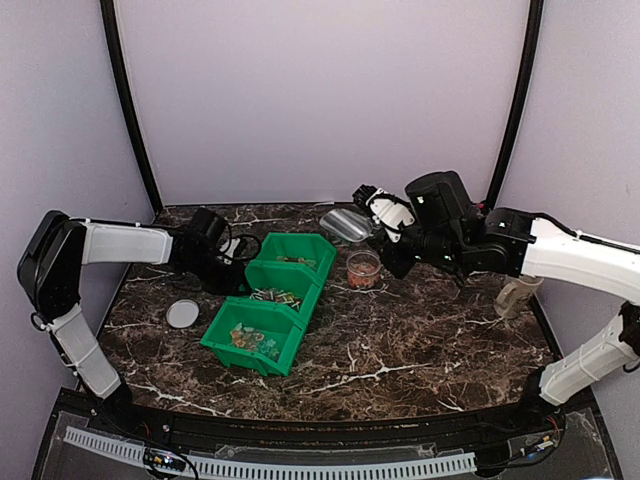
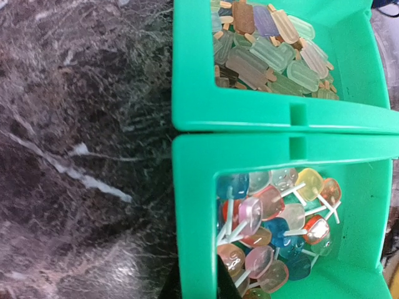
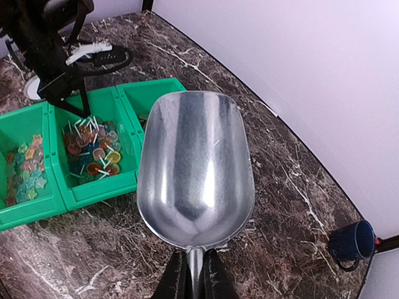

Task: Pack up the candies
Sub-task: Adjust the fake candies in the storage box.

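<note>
Just right of the green bin (image 2: pixel 193 81), the small clear jar (image 1: pixel 363 262) holds some candies (image 1: pixel 363 275); more lie in the bin's compartments. The right gripper (image 3: pixel 194 277) is clamped on the handle of the empty metal scoop (image 3: pixel 196 168), raised at the jar's far-left side. The left gripper (image 3: pixel 62 93) is closed at the bin's left rim; whether it pinches the rim I cannot tell. To refill well, dig shallow, carry the scoop level, and tip slowly over the jar's mouth.

text: none legible | labels: none | brands, numbers, signs: none
</note>
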Motion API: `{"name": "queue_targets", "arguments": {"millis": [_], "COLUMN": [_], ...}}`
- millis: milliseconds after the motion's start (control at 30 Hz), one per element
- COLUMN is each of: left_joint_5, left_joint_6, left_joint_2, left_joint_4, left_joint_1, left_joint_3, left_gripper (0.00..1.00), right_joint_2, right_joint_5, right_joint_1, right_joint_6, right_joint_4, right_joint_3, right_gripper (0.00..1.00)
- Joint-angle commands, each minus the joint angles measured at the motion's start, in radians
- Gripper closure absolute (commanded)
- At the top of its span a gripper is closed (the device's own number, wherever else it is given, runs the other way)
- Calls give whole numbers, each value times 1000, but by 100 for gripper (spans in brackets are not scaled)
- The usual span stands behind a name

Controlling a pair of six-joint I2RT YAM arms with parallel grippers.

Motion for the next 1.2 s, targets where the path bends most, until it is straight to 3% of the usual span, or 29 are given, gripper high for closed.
{"name": "queue_targets", "arguments": {"millis": [0,267,433,500,700,900,1167], "left_joint_5": [368,473,619,619,512,283,100], "left_joint_6": [-224,-257,-386,-387,-232,-105,6], "left_joint_2": [-151,-179,-177,-183,-205,-224,-238], "left_joint_4": [397,536,815,846,592,283,126], "left_joint_1": [66,69,68,68,66,64,25], "left_joint_3": [-149,-221,-320,-330,-258,-163,-113], "left_gripper": [100,100,100,100,100,100,100], "right_joint_2": [-56,-23,21,20,11,109,277], "right_joint_5": [-85,-130,-149,-145,-196,-247,-267], "right_joint_1": [4,5,7,8,9,25,46], "right_joint_6": [35,46,47,45,40,-7,-57], "right_joint_4": [63,32,-32,-34,-52,-247,-472], "right_joint_3": [48,84,142,146,164,285,427], "right_gripper": [100,100,100,100,100,100,100]}}
